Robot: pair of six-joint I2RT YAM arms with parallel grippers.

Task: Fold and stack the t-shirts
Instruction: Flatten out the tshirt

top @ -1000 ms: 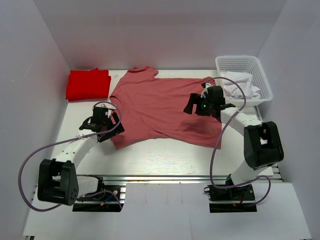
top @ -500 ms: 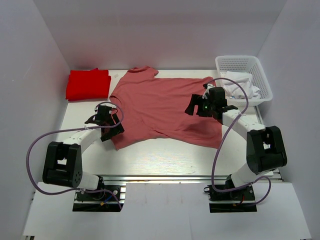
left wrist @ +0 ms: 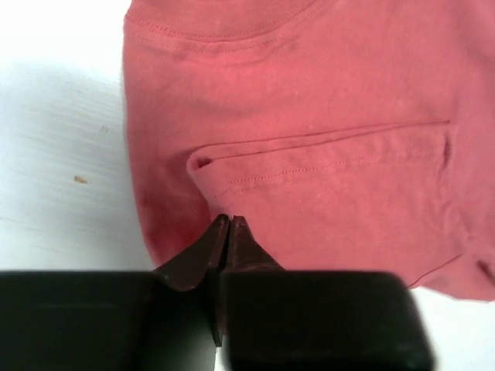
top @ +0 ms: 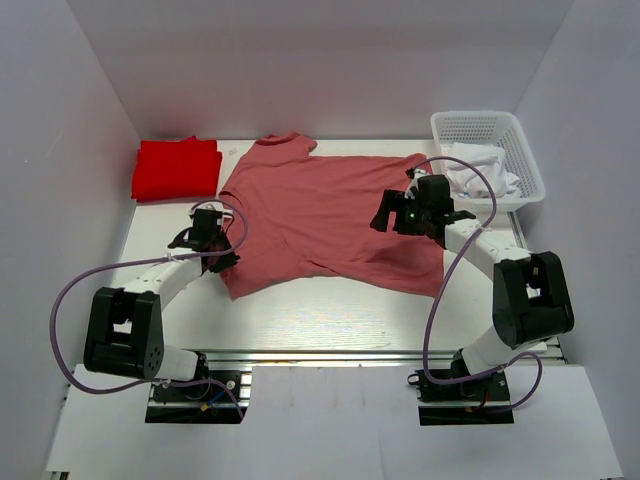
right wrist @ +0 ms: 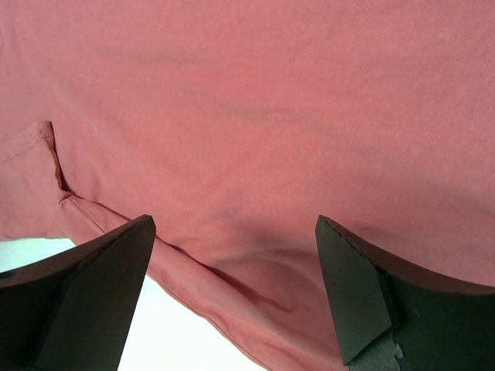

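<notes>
The dusty rose-pink t-shirt (top: 320, 210) lies spread flat across the middle of the table. In the left wrist view my left gripper (left wrist: 228, 220) is shut, its tips pinched together on the pink cloth (left wrist: 325, 116) just below a folded-over hem at the shirt's near left corner (top: 232, 270). My right gripper (right wrist: 234, 232) is open wide above the shirt's right part (right wrist: 255, 116), about midway between its near and far edges, with nothing between its fingers. The bright red t-shirt (top: 177, 168) lies folded at the far left.
A white mesh basket (top: 522, 142) holding white cloth (top: 480, 172) stands at the far right, just behind my right arm. White walls close in the table on three sides. Bare white table (top: 320, 310) shows in front of the pink shirt.
My left gripper has moved in onto the shirt's near left corner and closed from wide open to shut. The right gripper has shifted slightly and stays open.
</notes>
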